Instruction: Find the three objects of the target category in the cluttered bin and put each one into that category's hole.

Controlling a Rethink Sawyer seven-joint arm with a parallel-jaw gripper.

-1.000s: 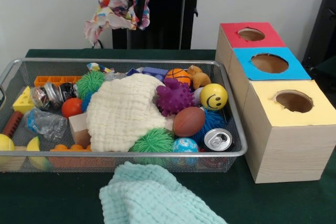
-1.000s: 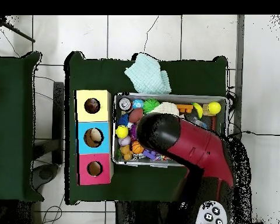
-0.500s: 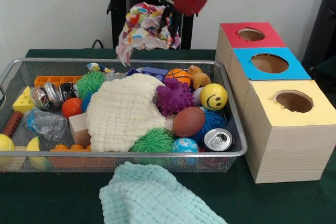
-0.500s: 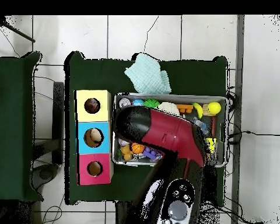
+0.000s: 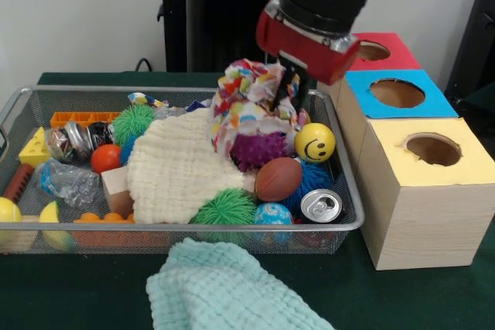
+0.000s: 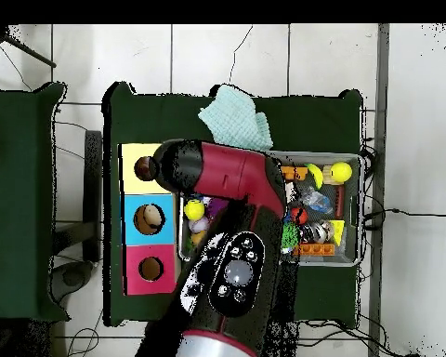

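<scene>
Three boxes are counted beside the wire bin (image 5: 340,226): one red-topped (image 5: 390,52), one blue-topped (image 5: 429,102), one yellow-topped (image 5: 472,164), each with one round hole. Three cloths are seen: one cream cloth (image 5: 174,164), one mint cloth (image 5: 224,287), one multicoloured cloth (image 5: 251,102). Two green spiky balls (image 5: 224,208) are counted, with one purple spiky ball (image 5: 259,148), one smiley ball (image 5: 315,142), one brown football (image 5: 278,178) and one can (image 5: 321,205).

Red and black Sawyer arm (image 6: 231,200), rounded black end, round grey button pad (image 6: 229,274) on one link.
</scene>
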